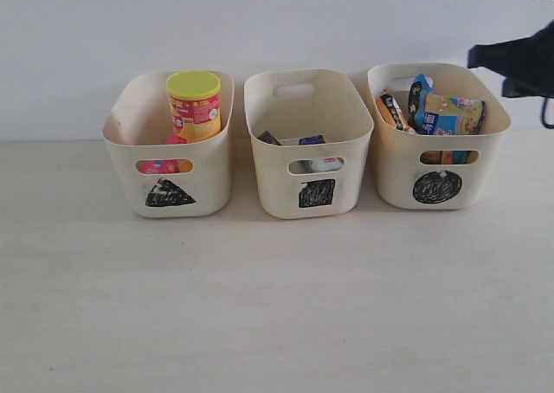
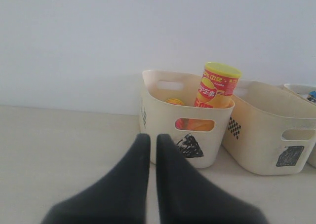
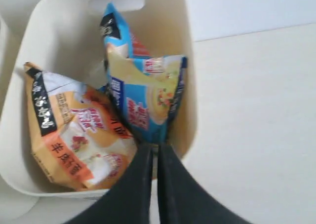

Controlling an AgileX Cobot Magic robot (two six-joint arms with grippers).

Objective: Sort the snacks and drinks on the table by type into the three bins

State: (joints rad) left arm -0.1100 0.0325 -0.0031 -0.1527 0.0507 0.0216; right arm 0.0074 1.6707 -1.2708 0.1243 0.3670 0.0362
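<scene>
Three cream bins stand in a row: left bin (image 1: pixel 125 164), middle bin (image 1: pixel 273 181), right bin (image 1: pixel 394 172). The yellow-lidded chip tube (image 1: pixel 194 106) stands in the left bin, and the pink tube (image 1: pixel 160 165) shows through that bin's handle slot. In the middle bin lie the dark purple carton (image 1: pixel 268 138) and the white-and-blue carton (image 1: pixel 313 140). The right bin (image 3: pixel 187 61) holds the blue-white bag (image 3: pixel 143 95) and the orange-brown bag (image 3: pixel 74 135). My right gripper (image 3: pixel 154 147) hovers shut and empty over that bin's rim. My left gripper (image 2: pixel 149 137) is shut and empty, before the left bin (image 2: pixel 158 110).
The right arm (image 1: pixel 519 60) shows dark at the upper right of the exterior view, above and beside the right bin. A white wall runs close behind the bins. Pale tabletop (image 1: pixel 277 306) stretches in front of them.
</scene>
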